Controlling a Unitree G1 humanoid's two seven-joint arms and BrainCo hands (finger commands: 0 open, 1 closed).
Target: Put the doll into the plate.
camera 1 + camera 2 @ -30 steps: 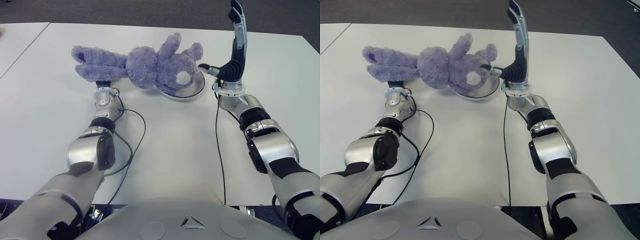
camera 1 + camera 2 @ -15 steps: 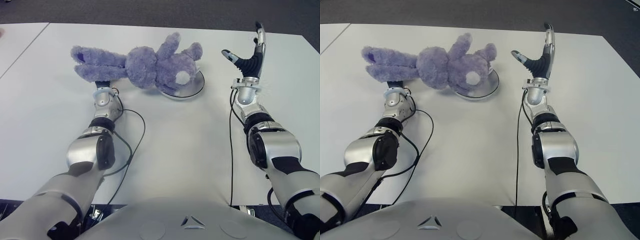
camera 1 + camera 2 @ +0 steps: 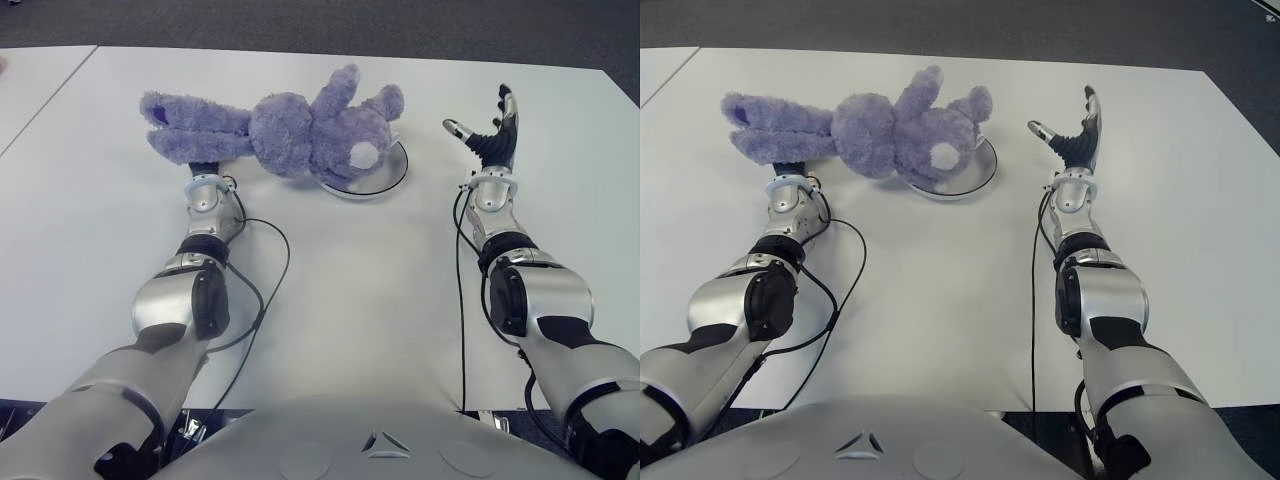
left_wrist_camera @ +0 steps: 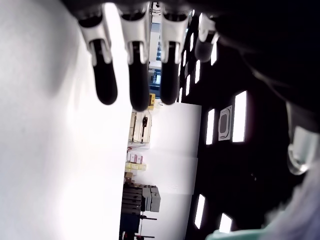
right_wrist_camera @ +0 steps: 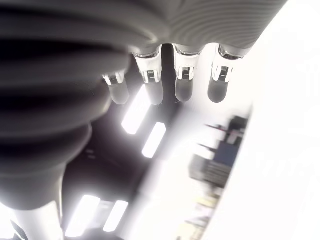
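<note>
A purple plush doll point(image 3: 285, 130) lies stretched across the white table point(image 3: 350, 290). Its lower body rests on the shallow silver plate point(image 3: 390, 172), while its head and long ears trail off to the plate's left. My left hand point(image 4: 135, 75) is under the doll's long ears, hidden in the eye views beyond the wrist point(image 3: 206, 185). The left wrist view shows its fingers straight and holding nothing. My right hand point(image 3: 488, 132) is raised to the right of the plate, apart from it, fingers spread and empty.
A second white table point(image 3: 30, 90) adjoins at the far left. Dark floor point(image 3: 400, 30) lies beyond the far edge. Black cables point(image 3: 270, 270) run along both forearms over the table.
My right hand has drawn back from the plate's rim to the right and lowered, its fingers staying spread. The doll, the plate and the left arm have not moved.
</note>
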